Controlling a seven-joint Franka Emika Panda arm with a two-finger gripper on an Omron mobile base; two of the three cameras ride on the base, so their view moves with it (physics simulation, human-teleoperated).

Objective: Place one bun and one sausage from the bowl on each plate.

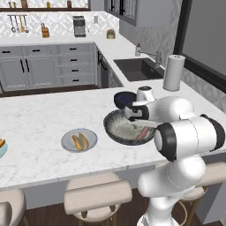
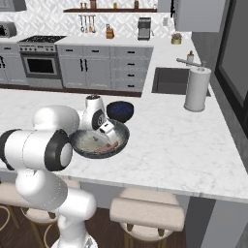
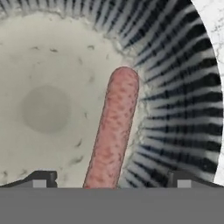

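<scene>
Sausage lengthwise between open gripper tips, in bowl.

Small dark navy bowl on the marble counter, white paper-towel roll beside the sink, padded stools below

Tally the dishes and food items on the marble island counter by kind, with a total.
Wide shallow dark grey bowl: 1
Small dark navy bowl: 1
Small flat grey plate: 1
Pale turquoise dish, cut by the left frame edge: 1
Pink sausage in the wide bowl: 1
Tan bun on the grey plate: 1
Total: 6
</scene>
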